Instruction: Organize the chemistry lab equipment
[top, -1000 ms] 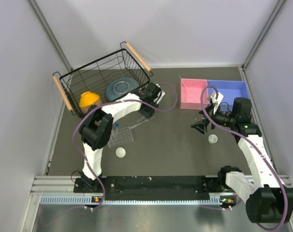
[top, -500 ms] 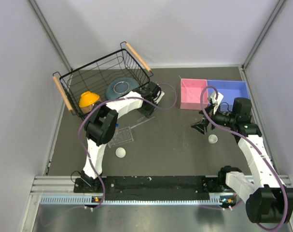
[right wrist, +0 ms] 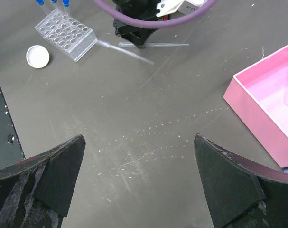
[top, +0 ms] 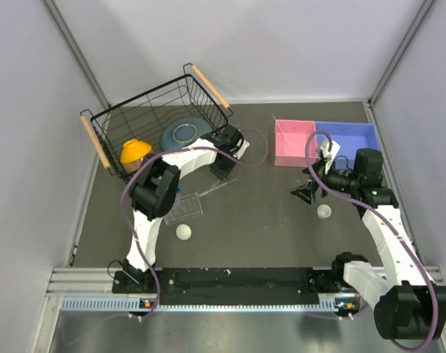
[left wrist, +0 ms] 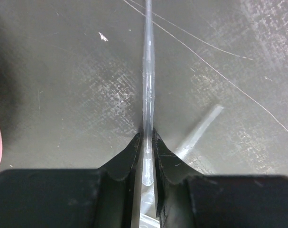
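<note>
clear thin rod (left wrist: 148, 71) pinched in left claw (left wrist: 146, 138), right claw (right wrist: 139, 138) spread wide

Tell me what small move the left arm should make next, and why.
Probably a short, straight lift. In the left wrist view the left gripper pinches the thin clear rod from both sides, and the rod lies flat on the table. Another rod lies close by, so avoid sliding sideways.

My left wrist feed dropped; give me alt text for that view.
The left fingers pinch a thin clear rod running straight up the frame against the dark table. A second clear rod lies slanted at right.
</note>
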Controlling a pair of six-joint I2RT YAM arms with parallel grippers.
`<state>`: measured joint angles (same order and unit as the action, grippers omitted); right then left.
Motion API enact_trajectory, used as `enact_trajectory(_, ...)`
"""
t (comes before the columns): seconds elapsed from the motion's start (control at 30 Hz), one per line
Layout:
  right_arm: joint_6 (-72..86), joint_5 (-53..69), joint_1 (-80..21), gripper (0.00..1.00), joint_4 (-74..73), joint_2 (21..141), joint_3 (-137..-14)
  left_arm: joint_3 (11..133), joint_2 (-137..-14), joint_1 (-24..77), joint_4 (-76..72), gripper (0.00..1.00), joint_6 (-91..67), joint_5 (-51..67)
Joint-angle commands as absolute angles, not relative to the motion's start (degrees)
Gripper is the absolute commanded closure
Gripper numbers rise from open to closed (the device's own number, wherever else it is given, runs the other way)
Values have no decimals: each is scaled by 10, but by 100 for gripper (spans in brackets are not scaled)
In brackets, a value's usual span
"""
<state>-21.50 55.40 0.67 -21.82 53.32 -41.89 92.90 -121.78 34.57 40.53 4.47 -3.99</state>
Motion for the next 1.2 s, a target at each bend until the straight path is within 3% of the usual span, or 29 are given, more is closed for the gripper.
enact_trajectory(0.0,-230,574,12,1,-196,526,-425,941,-1218,339,406,86,44,-23)
enact_trajectory(0.3,-231,577,12,1,-196,525,-424,940,-1184,340,390,98,33,-14)
enact_trajectory(1.17,-226,609,12,1,-196,536,-420,797,-1006,340,295,100,-37,129)
